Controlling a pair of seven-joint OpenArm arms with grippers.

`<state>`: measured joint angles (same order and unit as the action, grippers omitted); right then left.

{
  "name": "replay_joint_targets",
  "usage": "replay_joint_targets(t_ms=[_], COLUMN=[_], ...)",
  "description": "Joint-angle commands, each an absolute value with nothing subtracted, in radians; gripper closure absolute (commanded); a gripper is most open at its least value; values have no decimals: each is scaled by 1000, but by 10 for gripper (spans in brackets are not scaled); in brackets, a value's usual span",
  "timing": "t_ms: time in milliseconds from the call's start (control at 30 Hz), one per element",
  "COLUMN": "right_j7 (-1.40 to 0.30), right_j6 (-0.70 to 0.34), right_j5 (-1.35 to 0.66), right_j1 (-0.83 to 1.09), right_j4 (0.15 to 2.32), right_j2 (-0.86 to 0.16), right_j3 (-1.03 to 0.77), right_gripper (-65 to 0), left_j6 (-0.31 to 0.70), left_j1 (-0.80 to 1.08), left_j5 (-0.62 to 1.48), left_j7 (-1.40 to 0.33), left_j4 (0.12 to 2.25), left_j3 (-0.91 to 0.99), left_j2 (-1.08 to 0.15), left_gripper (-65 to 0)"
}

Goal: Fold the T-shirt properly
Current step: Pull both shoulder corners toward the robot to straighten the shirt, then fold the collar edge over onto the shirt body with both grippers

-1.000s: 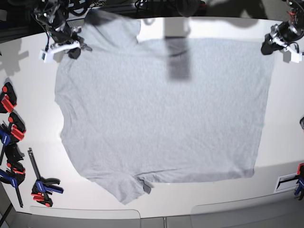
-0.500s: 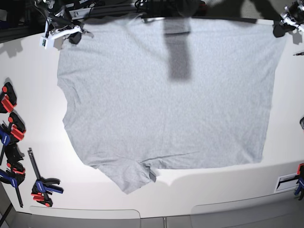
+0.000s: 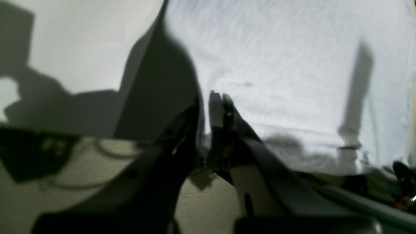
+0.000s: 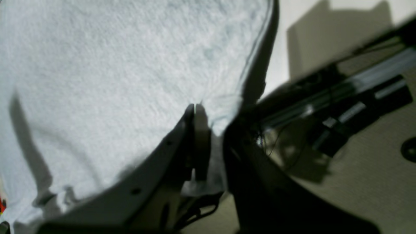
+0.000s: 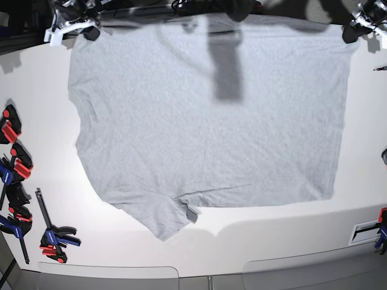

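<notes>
The T-shirt [image 5: 208, 115] lies spread on the white worktop [image 5: 42, 90], plain side up, with its far edge lifted at the back of the worktop. The left hand [image 3: 211, 97] is closed on one far corner of the cloth, and the right hand [image 4: 208, 113] is closed on the other far corner. In both wrist views the fabric runs down between the narrow jaws, so each grip looks secure, though the blur makes it hard to see how much cloth is inside.

The step in hand seems to be stretching the shirt flat before the first fold. To do it well, both hands should travel together at the same height and speed, so the edge between them remains straight and does not sag in the middle. The pull should be gentle, because the near sleeve [image 5: 163, 220] is bunched and could drag into a wrinkle. It is better to keep a little tension across the width and to lower the edge evenly. The clamps [image 5: 51, 235] near the worktop's edge are well apart from the cloth.
</notes>
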<state>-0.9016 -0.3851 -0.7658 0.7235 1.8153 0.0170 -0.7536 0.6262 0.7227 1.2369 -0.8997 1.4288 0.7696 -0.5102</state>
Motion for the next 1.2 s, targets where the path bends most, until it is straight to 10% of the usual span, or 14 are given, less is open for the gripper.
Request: replay_joint_targets(t_ms=[0,733,1167], right_j7=[-896,-995,-831], right_j6=[-408,-551,-450], right_j5=[-795,-1017,-498], right_j1=[733,664,403], right_j4=[1845,1897,1896], right_j2=[9,2,-19], right_j3=[-786,-908,-507], right_gripper=[0,0,0], left_j6=[634,634,633], left_j1=[738,745,592], left_j5=[1249,1253,1118], left_j7=[-891,-860,-807], left_j4=[1453,1479,1479], left_j3=[786,785,783], left_j2=[-529,-510,-511], left_gripper=[0,0,0])
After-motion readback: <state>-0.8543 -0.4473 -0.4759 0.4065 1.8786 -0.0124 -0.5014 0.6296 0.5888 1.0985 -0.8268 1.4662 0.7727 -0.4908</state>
